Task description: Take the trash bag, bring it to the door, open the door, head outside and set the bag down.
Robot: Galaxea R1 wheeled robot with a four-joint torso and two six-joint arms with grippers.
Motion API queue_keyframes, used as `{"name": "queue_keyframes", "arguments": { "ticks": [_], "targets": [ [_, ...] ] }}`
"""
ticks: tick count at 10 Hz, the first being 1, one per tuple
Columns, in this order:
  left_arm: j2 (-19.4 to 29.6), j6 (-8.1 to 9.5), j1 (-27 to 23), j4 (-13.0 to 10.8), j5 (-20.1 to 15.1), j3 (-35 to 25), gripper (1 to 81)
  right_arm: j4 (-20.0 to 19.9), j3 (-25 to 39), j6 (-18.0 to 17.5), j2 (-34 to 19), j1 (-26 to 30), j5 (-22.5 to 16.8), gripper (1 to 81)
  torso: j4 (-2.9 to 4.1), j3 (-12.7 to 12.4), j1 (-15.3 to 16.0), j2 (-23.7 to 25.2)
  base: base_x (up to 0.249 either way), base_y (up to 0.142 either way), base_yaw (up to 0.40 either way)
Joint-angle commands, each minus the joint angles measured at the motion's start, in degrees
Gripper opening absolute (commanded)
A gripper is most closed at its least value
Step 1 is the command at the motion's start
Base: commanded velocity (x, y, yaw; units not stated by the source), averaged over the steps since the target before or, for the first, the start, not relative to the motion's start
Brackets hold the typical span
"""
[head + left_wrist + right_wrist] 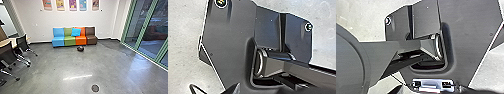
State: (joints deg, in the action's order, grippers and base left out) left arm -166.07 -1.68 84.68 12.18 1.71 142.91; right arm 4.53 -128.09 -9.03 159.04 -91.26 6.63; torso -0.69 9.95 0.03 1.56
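Head view now, and there's the trash bag [80,49], a small dark bundle on the grey floor [57,65], just in front of the multicoloured couch [58,42]! On that couch, a bright blue cushion [76,32] leans near where green meets orange, colourful pictures [72,5] lining the wall [50,18] above. Over to the right, tall glass panels [149,33] stand in green frames; over to the left, dark chairs [23,43] sit beside a light-topped desk [8,42]. Nearer the robot, a round plate [95,88] marks the floor, well apart from the bag. And the claws, left and right? How far open each one is, and whether it has hold of anything, I cannot tell.
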Motion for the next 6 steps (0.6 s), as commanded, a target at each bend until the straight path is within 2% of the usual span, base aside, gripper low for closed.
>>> {"name": "queue_keyframes", "arguments": {
  "ticks": [1,4,6],
  "targets": [
    [0.4,-0.43,-1.6,0.1,-3.6,-0.5,81.1,0.2,1.3,0.2,-0.5,1.4,-3.1,81.1,0.0,0.0,0.0,0.0,0.14,0.0,0.0],
    [0.3,-0.43,-1.6,0.1,-3.6,-0.5,81.1,0.3,1.3,0.2,-0.5,1.4,-3.1,81.1,0.0,0.0,0.0,0.0,0.141,0.0,0.0],
    [0.4,-0.43,-1.6,0.2,-3.6,-0.5,81.1,0.2,1.2,0.2,-0.6,1.4,-3.1,81.1,0.0,0.0,0.0,0.0,0.142,0.069,0.0]
  ]
}}
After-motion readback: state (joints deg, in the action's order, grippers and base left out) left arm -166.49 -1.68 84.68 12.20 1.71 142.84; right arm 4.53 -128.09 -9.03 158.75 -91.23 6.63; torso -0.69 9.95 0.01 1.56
